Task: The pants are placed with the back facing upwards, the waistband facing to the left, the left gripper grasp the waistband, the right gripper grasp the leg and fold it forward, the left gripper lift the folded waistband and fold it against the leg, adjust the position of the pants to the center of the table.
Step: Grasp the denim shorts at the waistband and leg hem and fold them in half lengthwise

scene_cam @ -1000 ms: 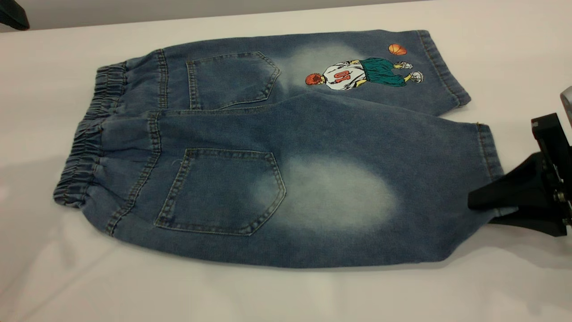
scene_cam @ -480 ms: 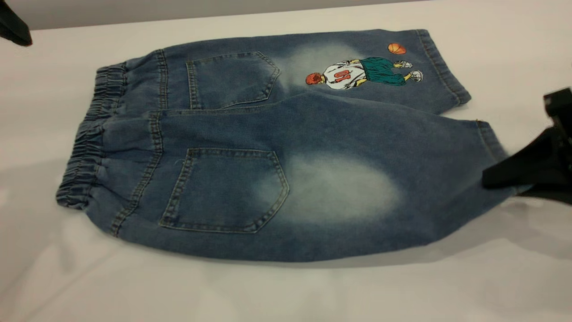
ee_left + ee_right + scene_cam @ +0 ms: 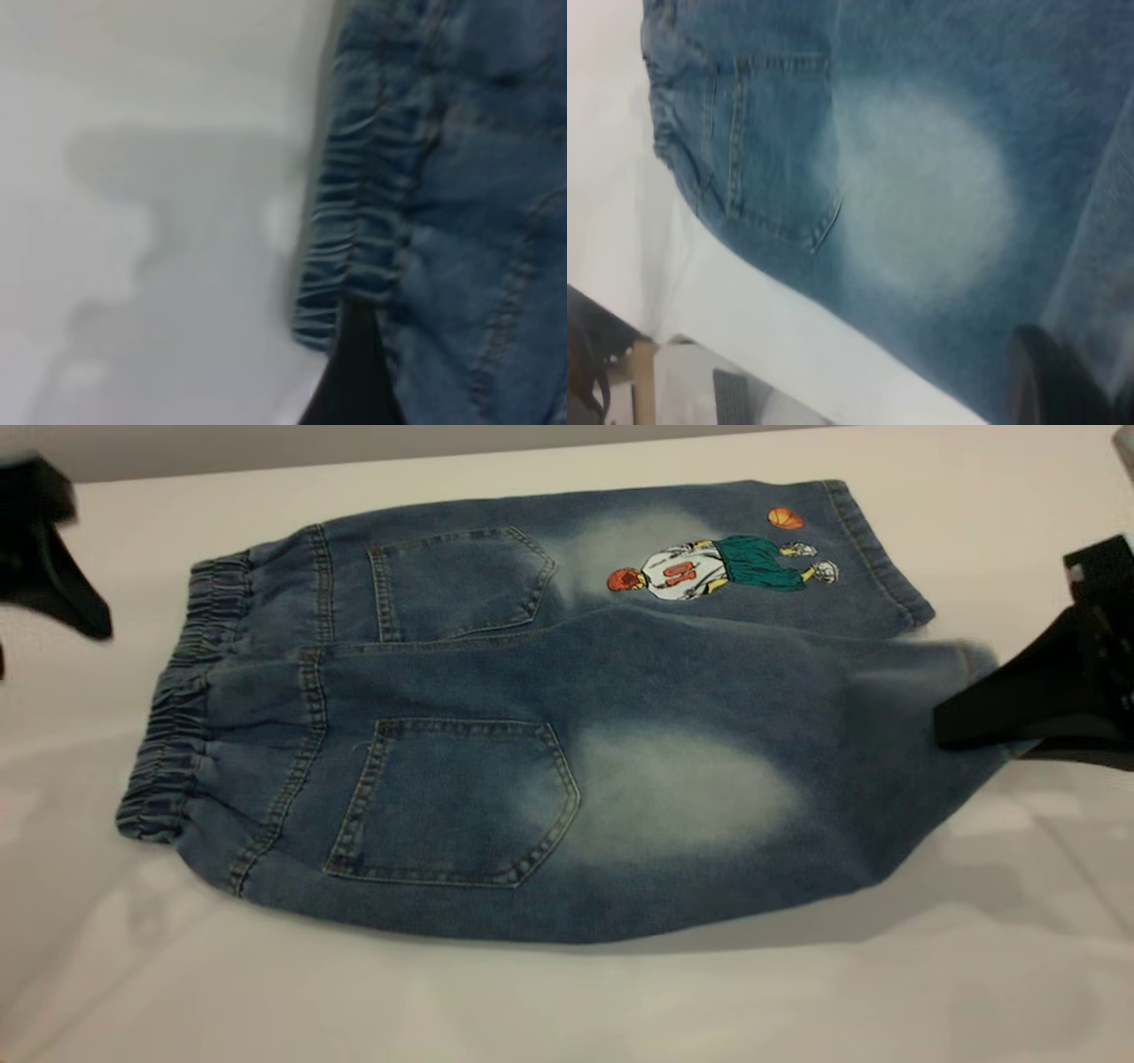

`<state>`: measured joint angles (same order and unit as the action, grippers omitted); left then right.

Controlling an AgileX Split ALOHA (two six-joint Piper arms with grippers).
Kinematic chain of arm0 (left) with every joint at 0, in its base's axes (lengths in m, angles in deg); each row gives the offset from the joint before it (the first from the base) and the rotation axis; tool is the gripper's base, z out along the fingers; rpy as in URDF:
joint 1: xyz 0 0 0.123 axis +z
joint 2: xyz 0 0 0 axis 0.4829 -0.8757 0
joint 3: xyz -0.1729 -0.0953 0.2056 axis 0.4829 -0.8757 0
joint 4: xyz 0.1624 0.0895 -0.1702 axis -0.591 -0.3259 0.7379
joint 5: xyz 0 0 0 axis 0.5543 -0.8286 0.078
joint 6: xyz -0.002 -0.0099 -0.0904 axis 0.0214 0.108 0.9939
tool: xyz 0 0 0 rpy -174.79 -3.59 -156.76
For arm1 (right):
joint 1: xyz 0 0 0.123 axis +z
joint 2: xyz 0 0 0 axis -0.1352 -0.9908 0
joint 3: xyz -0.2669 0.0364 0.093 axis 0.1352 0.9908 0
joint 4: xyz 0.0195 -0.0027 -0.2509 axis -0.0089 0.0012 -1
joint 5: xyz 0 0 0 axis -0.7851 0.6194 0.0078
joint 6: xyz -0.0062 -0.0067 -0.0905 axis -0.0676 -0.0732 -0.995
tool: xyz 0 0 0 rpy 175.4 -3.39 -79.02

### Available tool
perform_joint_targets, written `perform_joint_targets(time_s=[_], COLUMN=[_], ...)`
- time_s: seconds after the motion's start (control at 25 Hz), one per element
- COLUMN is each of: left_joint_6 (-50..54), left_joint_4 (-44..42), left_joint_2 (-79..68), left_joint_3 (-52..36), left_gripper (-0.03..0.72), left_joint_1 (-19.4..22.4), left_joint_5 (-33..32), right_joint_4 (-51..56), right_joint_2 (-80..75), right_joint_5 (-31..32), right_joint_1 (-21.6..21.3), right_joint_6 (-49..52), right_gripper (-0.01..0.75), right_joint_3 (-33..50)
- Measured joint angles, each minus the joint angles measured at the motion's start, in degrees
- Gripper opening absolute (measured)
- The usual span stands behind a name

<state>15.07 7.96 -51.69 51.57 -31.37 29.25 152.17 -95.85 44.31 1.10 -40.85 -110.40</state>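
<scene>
The blue denim pants [image 3: 532, 691] lie back side up on the white table [image 3: 532, 1001], with the ruched waistband [image 3: 177, 717] at the left. The plain leg [image 3: 797, 717] with the faded patch is nearest me; the cartoon-print leg [image 3: 709, 571] lies behind it. My right gripper [image 3: 961, 731] is shut on the plain leg's hem and holds it lifted off the table. My left gripper [image 3: 53, 646] hangs open at the far left, just left of the waistband and apart from it. The left wrist view shows one dark finger [image 3: 354, 381] over the waistband [image 3: 354, 212].
Bare table surrounds the pants on all sides. A grey wall [image 3: 354, 443] runs behind the far edge. The right wrist view shows the table's edge, with floor and a wooden piece [image 3: 642, 372] beyond it.
My right gripper has risen and drawn the plain leg's hem up off the table. My left gripper has come down from the upper left corner toward the waistband.
</scene>
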Motion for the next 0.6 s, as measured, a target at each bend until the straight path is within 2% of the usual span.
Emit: perform_joint_targets(time_s=[0.6], left_joint_6=[-0.07], left_joint_4=[0.41], left_joint_2=[-18.49], left_joint_3=[0.0], left_gripper=[0.519], left_joint_1=[0.0], left_joint_5=[6.01], right_joint_4=[0.22], right_joint_2=[-0.05], right_joint_5=[0.02], right_joint_1=[0.5], right_joint_6=[0.0], right_gripper=[0.013], right_joint_3=[-0.05])
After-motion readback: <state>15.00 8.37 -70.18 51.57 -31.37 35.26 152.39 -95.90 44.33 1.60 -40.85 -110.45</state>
